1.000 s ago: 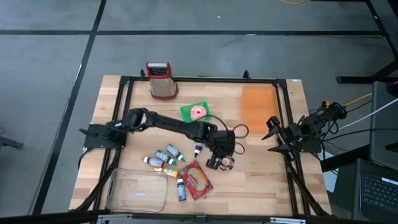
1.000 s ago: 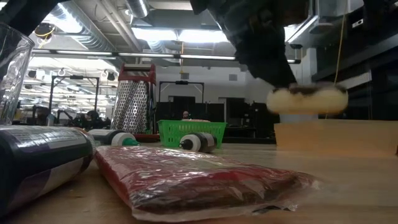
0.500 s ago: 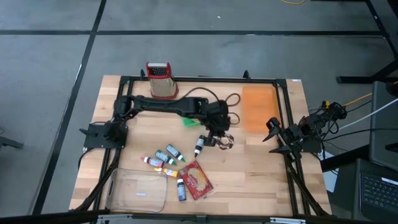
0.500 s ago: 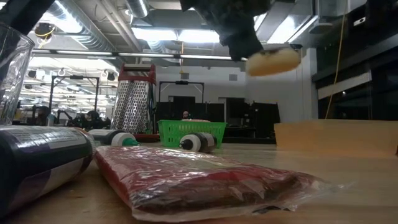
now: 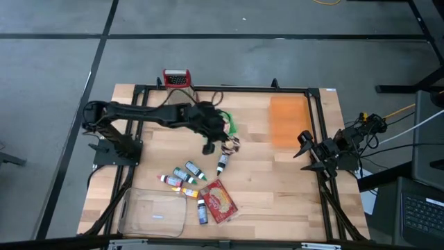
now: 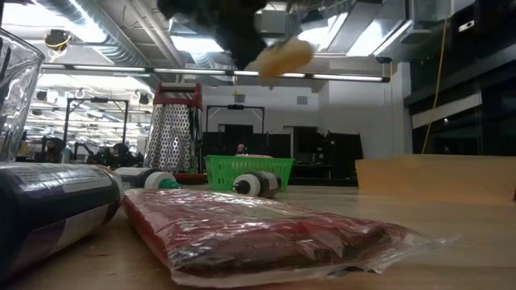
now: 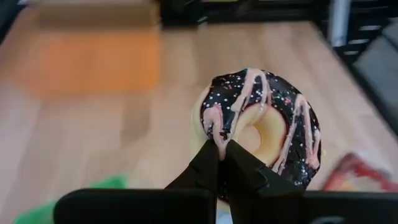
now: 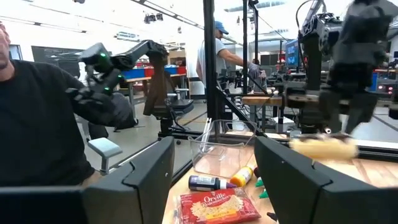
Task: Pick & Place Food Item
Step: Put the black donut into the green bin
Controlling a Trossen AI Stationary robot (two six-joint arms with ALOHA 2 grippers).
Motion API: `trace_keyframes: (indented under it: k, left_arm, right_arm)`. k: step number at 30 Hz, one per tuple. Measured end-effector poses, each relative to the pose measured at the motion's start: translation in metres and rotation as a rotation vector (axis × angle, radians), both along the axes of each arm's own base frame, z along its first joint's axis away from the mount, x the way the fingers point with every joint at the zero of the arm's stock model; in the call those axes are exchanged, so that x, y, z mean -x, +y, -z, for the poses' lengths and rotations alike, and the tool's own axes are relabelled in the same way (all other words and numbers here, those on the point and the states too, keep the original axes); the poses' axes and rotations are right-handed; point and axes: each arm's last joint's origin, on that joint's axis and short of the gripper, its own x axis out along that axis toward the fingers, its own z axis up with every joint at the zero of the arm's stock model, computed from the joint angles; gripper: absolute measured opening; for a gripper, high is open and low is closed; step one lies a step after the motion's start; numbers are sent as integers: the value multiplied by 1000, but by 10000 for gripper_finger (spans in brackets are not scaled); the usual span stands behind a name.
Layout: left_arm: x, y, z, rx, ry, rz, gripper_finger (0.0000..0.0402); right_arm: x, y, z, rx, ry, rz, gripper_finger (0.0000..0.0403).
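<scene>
Left gripper [image 5: 227, 145] pinched tight on a doughnut [image 7: 262, 126] with dark icing, pink drizzle and sprinkles; fingertips [image 7: 219, 163] bite its rim, the ring hanging just past the jaws, up in the air over the table [image 5: 291, 187]. Low view shows the doughnut [image 6: 282, 57] high above the tabletop, tilted. Under and just beside the jaws: a small bottle [image 5: 222, 165] lying on the wood. A green basket [image 5: 230, 125] sits just behind the gripper, partly hidden by the arm. Farther from the jaws, toward the front edge: a cluster of small bottles [image 5: 186, 173], a red packet of popcorn [image 5: 219, 200], a clear container [image 5: 153, 213]. Orange bin [image 5: 286, 119] off to the jaws' right side, apart. Metal grater [image 5: 176, 78] at the back edge. Right gripper [image 5: 303, 147] parked at the table's right edge, jaws wide, nothing in them. People [image 8: 37, 130] stand in the room beyond.
</scene>
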Motion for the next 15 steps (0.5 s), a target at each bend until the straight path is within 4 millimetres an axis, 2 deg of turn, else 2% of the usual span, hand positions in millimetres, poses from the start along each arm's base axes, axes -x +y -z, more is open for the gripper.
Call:
trace_keyframes:
  k: [3, 9, 15]
  left_arm:
    - [11, 15, 14, -7, 45, -77, 7]
    - [19, 56, 32, -2, 45, -202, 8]
    - [28, 83, 35, 22, 42, -260, 8]
  right_arm:
    - [0, 0, 0, -1, -1, 0, 226]
    - [0, 0, 0, -4, -4, 0, 226]
    - [0, 0, 0, -4, -2, 0, 226]
